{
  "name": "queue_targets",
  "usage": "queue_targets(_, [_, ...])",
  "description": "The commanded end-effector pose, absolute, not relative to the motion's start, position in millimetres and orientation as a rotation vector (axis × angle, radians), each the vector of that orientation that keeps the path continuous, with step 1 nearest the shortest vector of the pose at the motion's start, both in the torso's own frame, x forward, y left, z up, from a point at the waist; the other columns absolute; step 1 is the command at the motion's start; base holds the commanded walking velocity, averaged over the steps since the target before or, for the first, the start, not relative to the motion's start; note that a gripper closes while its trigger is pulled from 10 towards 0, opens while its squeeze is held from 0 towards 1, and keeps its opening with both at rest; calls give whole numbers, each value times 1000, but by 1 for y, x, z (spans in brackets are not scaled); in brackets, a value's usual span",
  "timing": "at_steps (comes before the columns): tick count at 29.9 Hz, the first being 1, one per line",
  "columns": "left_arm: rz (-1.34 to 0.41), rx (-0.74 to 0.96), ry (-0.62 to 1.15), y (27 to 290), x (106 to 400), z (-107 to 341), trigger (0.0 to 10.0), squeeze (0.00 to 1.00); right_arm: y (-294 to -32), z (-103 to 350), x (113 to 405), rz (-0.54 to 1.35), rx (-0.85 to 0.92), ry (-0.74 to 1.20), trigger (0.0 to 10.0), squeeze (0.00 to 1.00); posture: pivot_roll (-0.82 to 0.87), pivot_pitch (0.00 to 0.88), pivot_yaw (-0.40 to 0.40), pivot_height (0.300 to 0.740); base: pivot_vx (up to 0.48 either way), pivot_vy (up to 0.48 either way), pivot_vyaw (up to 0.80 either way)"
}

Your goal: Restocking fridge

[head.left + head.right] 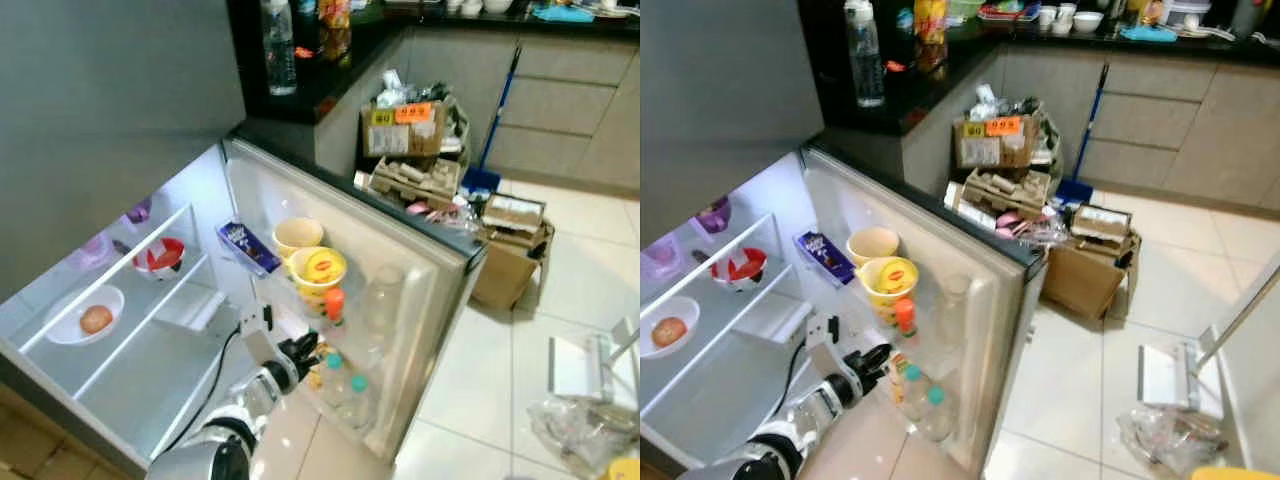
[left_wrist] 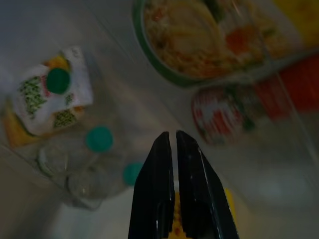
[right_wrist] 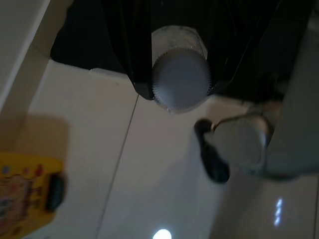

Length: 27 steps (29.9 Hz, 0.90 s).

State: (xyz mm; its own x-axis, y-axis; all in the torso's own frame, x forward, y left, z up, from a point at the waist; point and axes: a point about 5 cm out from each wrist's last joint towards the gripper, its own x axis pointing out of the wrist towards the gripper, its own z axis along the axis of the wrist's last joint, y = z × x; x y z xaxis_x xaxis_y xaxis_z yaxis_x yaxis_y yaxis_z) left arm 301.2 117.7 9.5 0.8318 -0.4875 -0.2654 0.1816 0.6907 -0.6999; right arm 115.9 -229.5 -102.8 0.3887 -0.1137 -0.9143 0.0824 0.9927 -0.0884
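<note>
The fridge door [image 1: 420,300] stands wide open. Its upper shelf holds a yellow noodle cup [image 1: 317,270], a beige cup [image 1: 298,235] and a blue packet [image 1: 247,247]. An orange-capped bottle [image 1: 334,303] stands beside the cups. On the lower door shelf are clear bottles with green caps [image 1: 345,388] and a small carton [image 2: 50,94]. My left gripper [image 1: 305,350] hovers just above that lower shelf, its fingertips [image 2: 164,137] pressed together with nothing between them. My right gripper [image 3: 180,94] is shut on a clear bottle with a pale ribbed cap [image 3: 182,79], above the tiled floor.
Inside the fridge, a white bowl with an orange fruit [image 1: 88,320] and a red bowl [image 1: 160,256] sit on glass shelves. Cardboard boxes [image 1: 410,150] and clutter stand behind the door. A water bottle [image 1: 279,50] is on the dark counter. A yellow object [image 3: 27,199] lies on the floor.
</note>
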Motion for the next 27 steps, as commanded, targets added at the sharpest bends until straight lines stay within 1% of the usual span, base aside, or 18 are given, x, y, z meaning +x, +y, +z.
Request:
queue_targets(1, [-428, -701, 437, 112, 306, 15, 10000, 0, -229, -105, 110, -134, -27, 1186, 10000, 0, -97, 0, 25, 740, 0, 0, -763])
queue_targets(10, [-419, -672, 463, 116, 300, 9, 10000, 0, -228, -104, 112, -127, -11, 1165, 10000, 0, -98, 0, 28, 740, 0, 0, -733])
queue_targets(14, [-344, -613, 568, 135, 278, -15, 10000, 0, -224, -101, 121, -109, 37, 1104, 10000, 0, -100, 0, 32, 740, 0, 0, 0])
queue_targets(17, [-320, -600, 591, 140, 272, -20, 10000, 0, -224, -101, 122, -106, 45, 1096, 10000, 0, -100, 0, 32, 740, 0, 0, 0])
queue_targets(18, [-263, -573, 646, 151, 258, -33, 10000, 0, -222, -100, 124, -92, 54, 1083, 10000, 0, -99, 0, 33, 740, 0, 0, 0])
queue_targets(19, [-263, -573, 646, 151, 258, -33, 10000, 0, -222, -100, 124, -92, 54, 1083, 10000, 0, -99, 0, 33, 740, 0, 0, 0])
queue_targets(21, [-194, -549, 699, 164, 242, -45, 10000, 0, -221, -100, 126, -84, 52, 1075, 10000, 0, -98, 0, 32, 740, 0, 0, 0])
queue_targets(22, [-194, -549, 699, 164, 242, -45, 10000, 0, -221, -100, 126, -84, 52, 1075, 10000, 0, -98, 0, 32, 740, 0, 0, 0])
queue_targets(25, [-70, -509, 784, 185, 216, -62, 10000, 0, -221, -99, 129, -57, 28, 1061, 10000, 0, -99, 0, 31, 740, 0, 0, 0])
queue_targets(26, [-47, -498, 803, 189, 210, -65, 10000, 0, -221, -98, 131, -48, 23, 1056, 10000, 0, -99, 0, 31, 740, 0, 0, 0])
queue_targets(27, [-47, -498, 803, 189, 210, -65, 10000, 0, -221, -98, 131, -48, 23, 1056, 10000, 0, -99, 0, 31, 740, 0, 0, 0])
